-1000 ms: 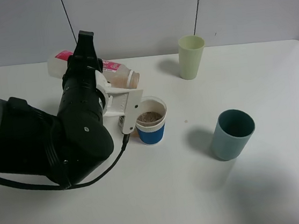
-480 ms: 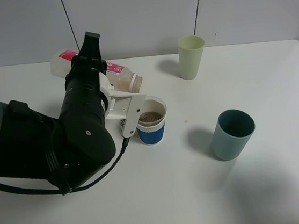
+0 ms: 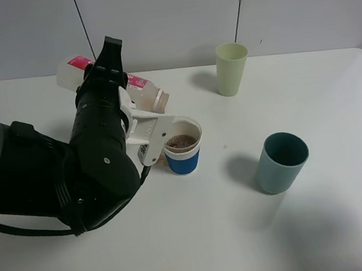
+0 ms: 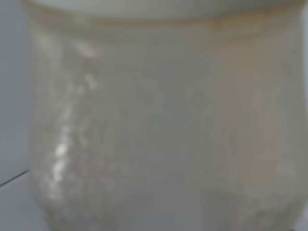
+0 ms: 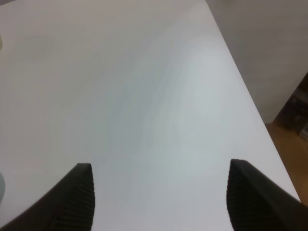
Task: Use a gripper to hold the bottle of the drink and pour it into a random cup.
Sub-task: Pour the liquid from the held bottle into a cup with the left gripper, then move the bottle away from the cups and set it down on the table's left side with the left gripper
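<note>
In the exterior high view, the left end effector [image 3: 106, 65] is seen in the upper left of the frame, clenched around the bottle [image 3: 142, 91], which is held tipped over almost on its side. The bottle's base points to the upper left and its wide neck points down and to the right, towards the cup [image 3: 183, 151]. The neck is seen just up and left of the cup's rim, and whether it lies directly over the opening cannot be told. Brown drink [image 3: 181, 140] is seen inside the cup, which stands upright on the white table [image 3: 232, 241] a little left of the frame's centre. A white bracket [image 3: 153, 129] on the arm is seen just beside the cup's left rim, and a black cable [image 3: 21, 225] is looped below the arm at lower left. A pale green cup [image 3: 232, 69] stands at upper centre right, and a teal cup [image 3: 282, 162] at centre right, both well apart from the bottle. In the left wrist view the frame is filled by the blurred clear wall of the bottle [image 4: 159, 125]. In the right wrist view the right end effector [image 5: 161, 199] is shown released, its two dark fingers [image 5: 79, 199] spread wide over bare table [image 5: 144, 96], with nothing between them.
</note>
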`<state>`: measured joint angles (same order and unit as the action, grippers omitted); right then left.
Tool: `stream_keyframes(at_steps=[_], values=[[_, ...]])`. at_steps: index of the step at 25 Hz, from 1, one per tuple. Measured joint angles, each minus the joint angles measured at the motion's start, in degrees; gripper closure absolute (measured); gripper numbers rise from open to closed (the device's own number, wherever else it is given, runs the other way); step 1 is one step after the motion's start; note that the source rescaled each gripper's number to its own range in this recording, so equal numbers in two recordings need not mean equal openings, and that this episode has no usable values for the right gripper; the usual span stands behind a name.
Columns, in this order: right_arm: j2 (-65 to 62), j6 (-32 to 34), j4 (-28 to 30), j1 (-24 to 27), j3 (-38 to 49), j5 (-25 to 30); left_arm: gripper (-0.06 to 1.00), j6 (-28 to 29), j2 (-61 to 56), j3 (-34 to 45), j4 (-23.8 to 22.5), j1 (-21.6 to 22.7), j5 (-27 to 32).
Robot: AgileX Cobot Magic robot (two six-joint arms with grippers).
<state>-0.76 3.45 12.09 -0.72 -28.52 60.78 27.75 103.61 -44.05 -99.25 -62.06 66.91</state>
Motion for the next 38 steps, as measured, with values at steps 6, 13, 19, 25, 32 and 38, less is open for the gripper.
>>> stream_keyframes(at_steps=[6, 13, 19, 25, 32, 38], values=[[0.00, 0.00, 0.00, 0.00, 0.00, 0.00, 0.94, 1.47, -0.24, -0.05, 0.00, 0.00, -1.88], [0.00, 0.00, 0.00, 0.00, 0.00, 0.00, 0.94, 14.05, -4.87, -1.73, -0.22, 0.00, -14.66], [0.00, 0.00, 0.00, 0.00, 0.00, 0.00, 0.94, 24.66, -8.54, -1.73, -0.28, 2.43, -31.03], [0.00, 0.00, 0.00, 0.00, 0.00, 0.00, 0.94, 29.40, -12.76, -1.73, 1.63, 8.93, -40.71], [0.00, 0.00, 0.00, 0.00, 0.00, 0.00, 0.94, 29.84, -18.73, -1.73, 13.22, 18.73, -56.20], [0.00, 0.00, 0.00, 0.00, 0.00, 0.00, 0.94, 29.84, -21.45, -1.73, 26.07, 28.78, -68.41]])
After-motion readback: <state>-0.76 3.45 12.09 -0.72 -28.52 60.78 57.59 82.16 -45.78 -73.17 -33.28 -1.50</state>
